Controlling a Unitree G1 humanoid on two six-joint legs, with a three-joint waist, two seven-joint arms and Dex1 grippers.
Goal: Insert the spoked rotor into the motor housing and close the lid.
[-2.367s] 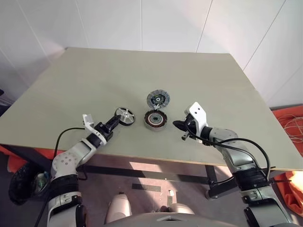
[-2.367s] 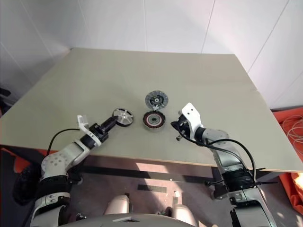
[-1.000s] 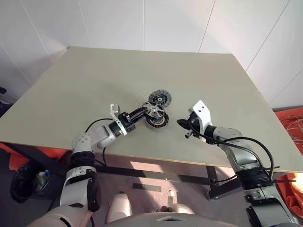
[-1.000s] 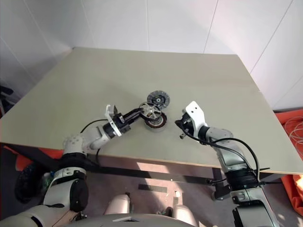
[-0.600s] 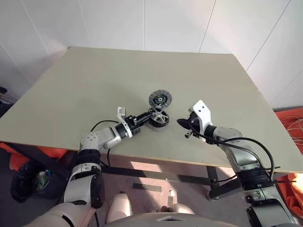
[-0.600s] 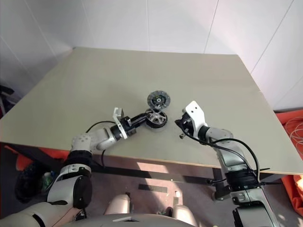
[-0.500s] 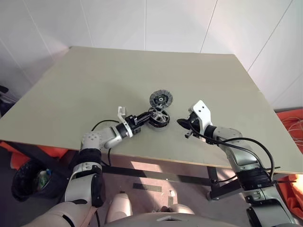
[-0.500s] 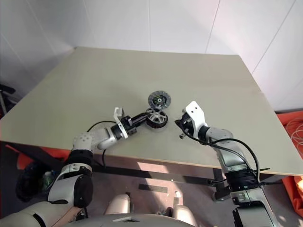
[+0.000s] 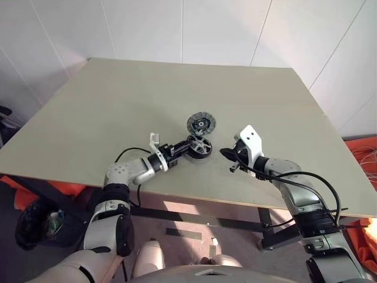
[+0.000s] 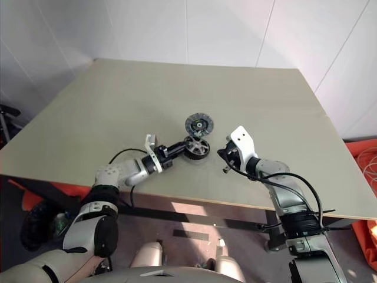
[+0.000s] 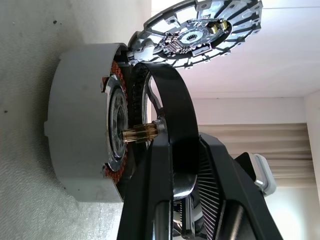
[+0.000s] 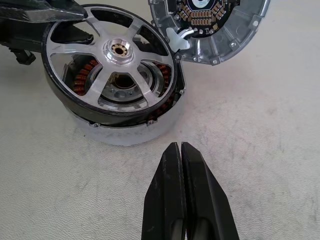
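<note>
Nearby: round lid [image 9: 201,124] lies just behind the motor housing [image 12: 125,127], touching it.
Rotor: spoked rotor [image 12: 112,52], 6 silver spokes, sits tilted atop the housing.
Left gripper [image 9: 184,145]: clamped on rotor's rim.
Right gripper [image 12: 181,150]: closed, empty, just beside the housing.

Bright, even light; soft shadows, sunlit patch on floor, sharp close-ups

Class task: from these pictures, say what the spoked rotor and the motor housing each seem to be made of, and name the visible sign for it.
The spoked rotor looks like bright machined metal, likely aluminium: silvery spokes with glints, inside a black rim. The motor housing has a pale grey matte shell, cast metal or plastic, hard to say; its orange-brown coils look like copper wire.
</note>
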